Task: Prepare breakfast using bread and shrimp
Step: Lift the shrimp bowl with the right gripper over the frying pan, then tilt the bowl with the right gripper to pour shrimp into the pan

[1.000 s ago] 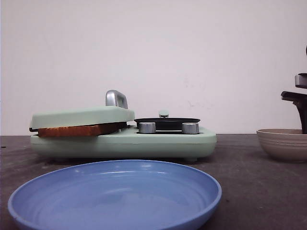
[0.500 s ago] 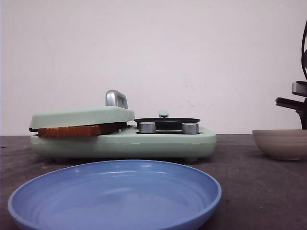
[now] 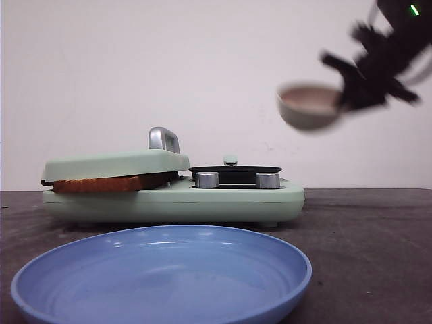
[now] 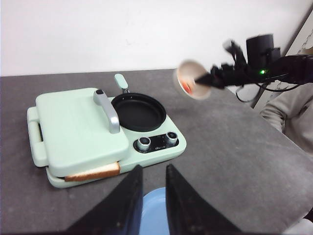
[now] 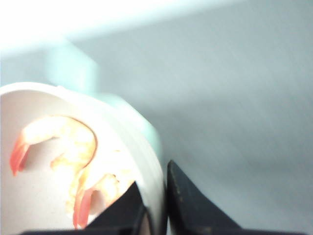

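Beige bowl (image 3: 308,106): round, smooth, blurred in the front view; it is up in the air, above the counter and to the right of the cooker, tilted.
Right claw (image 5: 152,203): black, clenched on the rim of the bowl, one finger inside the wall and one outside.
Shrimp (image 5: 73,161): pale orange pieces, curved, with red tails; they lie inside the bowl, against its white inner wall.
Bread (image 3: 108,183): one toasted slice with brown crust, flat, pressed between the lid and the base of the cooker; its edge comes out at the side.
Cooker (image 4: 105,134): mint green, matte, rounded corners; a metal handle (image 4: 107,111) on the lid, a round black pan (image 4: 138,112) beside the lid, two silver knobs (image 4: 157,141) on the front.
Blue plate (image 3: 162,277): glossy, shallow, round; it stands on the counter in front of the cooker.
Left claw (image 4: 152,200): two dark fingers, close but apart, grasping nothing, above the edge of the blue plate.
Counter (image 4: 234,161): dark grey, dull and a little rough.
Room: plain white wall (image 3: 216,67) behind the counter.
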### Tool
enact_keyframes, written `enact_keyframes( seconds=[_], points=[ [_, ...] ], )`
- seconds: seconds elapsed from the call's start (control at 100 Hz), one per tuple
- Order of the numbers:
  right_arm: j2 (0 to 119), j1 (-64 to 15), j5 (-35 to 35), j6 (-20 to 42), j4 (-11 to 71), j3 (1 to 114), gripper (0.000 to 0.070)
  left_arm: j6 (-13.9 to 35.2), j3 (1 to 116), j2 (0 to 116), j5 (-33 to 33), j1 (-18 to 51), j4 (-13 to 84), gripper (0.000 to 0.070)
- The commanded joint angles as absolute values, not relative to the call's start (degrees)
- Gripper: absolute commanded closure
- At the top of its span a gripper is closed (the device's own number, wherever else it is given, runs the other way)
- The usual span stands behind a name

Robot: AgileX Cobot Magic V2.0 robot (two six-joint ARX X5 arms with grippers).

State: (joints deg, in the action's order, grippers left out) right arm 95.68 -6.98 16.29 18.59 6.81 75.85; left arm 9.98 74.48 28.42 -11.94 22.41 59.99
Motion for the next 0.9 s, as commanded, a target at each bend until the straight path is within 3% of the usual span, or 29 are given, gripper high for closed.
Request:
enact_keyframes(
  seconds=[0.0, 0.41, 0.74, 0.89],
  points=[
    [96.9, -9.5, 15.3, 20.1, 5.5, 78.3, 0.0699, 9.2, 75.2, 28.6, -11.8, 22.7, 58.8, 0.07],
    [98.0, -22.5, 0.8, 3.3, -4.4, 81.1, 0.0699, 7.9, 75.2, 28.6, -11.9, 22.7, 58.7, 0.07],
    [102.3, -24.3, -7.7, -8.5, -4.9, 81.1, 0.0699, 6.7, 75.2, 28.6, -11.8, 22.7, 58.7, 0.07],
    [103.1, -25.0, -12.3, -15.0, -8.7, 81.1, 0.0699, 6.4, 75.2, 28.6, -11.8, 22.7, 58.3, 0.07]
  ],
)
